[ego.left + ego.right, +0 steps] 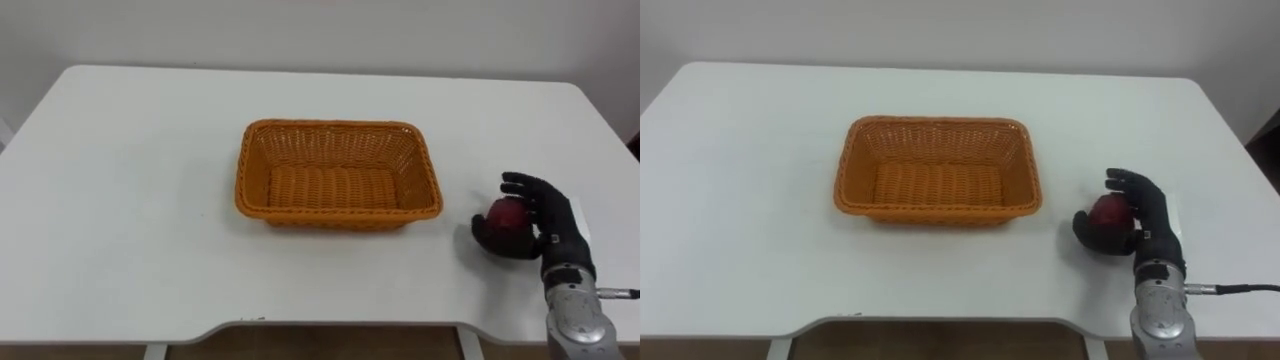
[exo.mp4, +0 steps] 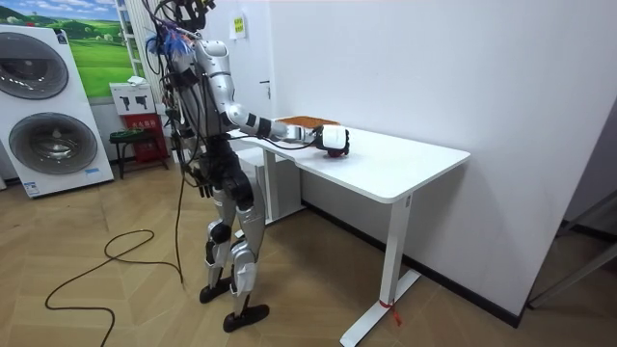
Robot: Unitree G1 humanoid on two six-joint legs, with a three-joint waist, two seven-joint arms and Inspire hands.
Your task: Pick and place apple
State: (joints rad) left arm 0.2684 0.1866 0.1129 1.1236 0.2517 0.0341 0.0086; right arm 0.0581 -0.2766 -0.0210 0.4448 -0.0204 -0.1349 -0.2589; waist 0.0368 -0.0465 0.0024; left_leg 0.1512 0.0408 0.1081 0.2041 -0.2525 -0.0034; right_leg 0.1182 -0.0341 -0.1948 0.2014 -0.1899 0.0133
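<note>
A dark red apple [image 1: 506,217] [image 1: 1110,214] rests on the white table [image 1: 130,200] to the right of the orange wicker basket [image 1: 338,175] [image 1: 937,170]. My right hand [image 1: 530,225] [image 1: 1135,225] wraps around the apple, black fingers and thumb curled about it from the right side. In the room view the right hand [image 2: 334,139] reaches over the table with the apple [image 2: 335,151] under it, and the basket [image 2: 302,122] lies just beyond. The basket holds nothing.
The table's front edge [image 1: 330,325] runs close below the hand. Its right edge lies well past my wrist. In the room view I stand at the table's long side, with washing machines [image 2: 43,106] behind me at the room view's left.
</note>
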